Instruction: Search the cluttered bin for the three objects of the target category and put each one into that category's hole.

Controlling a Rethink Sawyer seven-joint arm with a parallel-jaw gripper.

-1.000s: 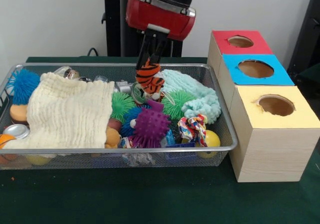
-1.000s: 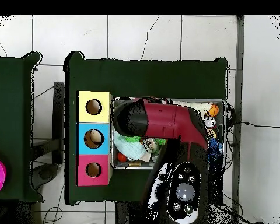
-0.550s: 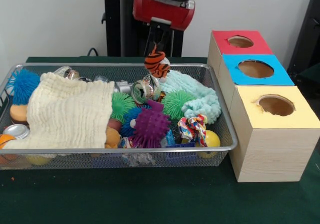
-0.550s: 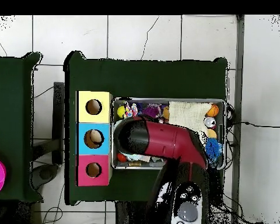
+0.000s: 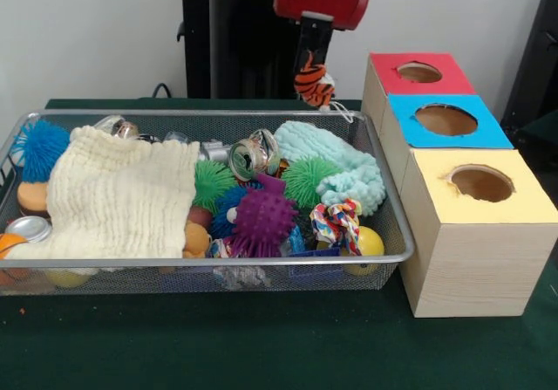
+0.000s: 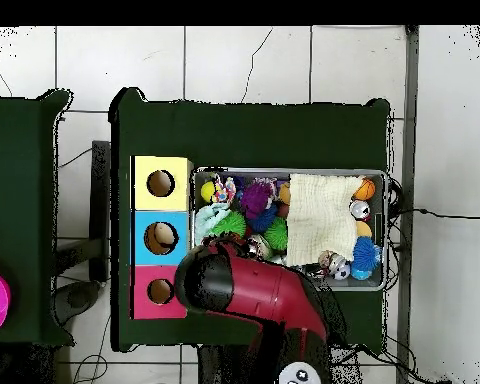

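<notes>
**Tiger toy held aloft between the bin and the red box**

In the front view the gripper (image 5: 312, 58) hangs from the red arm head at the top centre of the frame, clamped on a small orange-and-black striped tiger toy (image 5: 313, 79). The toy hangs clear above the back rim of the wire bin (image 5: 200, 263), just left of the red-topped box (image 5: 417, 73). Its long axis runs roughly top to bottom, leaning slightly, with the paler end pointing down and to the right; a thin loop trails from its lower right side.

The three boxes stand in a row at the right of the frame: red at the back, blue-topped box (image 5: 446, 119) in the middle, yellow-topped box (image 5: 479, 198) nearest the bottom, each with a round hole in its top.

In the bin, a cream knitted cloth (image 5: 118, 200) covers much of the left half. A blue spiky ball (image 5: 39, 147) sits at the far left. Near the centre lie a purple spiky ball (image 5: 263, 222), a green spiky ball (image 5: 213, 181), a crushed metal can (image 5: 253, 156) and a pale mint fluffy cloth (image 5: 340, 167). A multicoloured rope toy (image 5: 338, 222) and a yellow ball (image 5: 370, 242) lie at the bin's lower right.

In the overhead view the arm (image 6: 254, 295) covers the gripper and toy, reaching toward the lower left corner of the bin, beside the red box. All stands on the dark green counter (image 5: 261, 338).
</notes>
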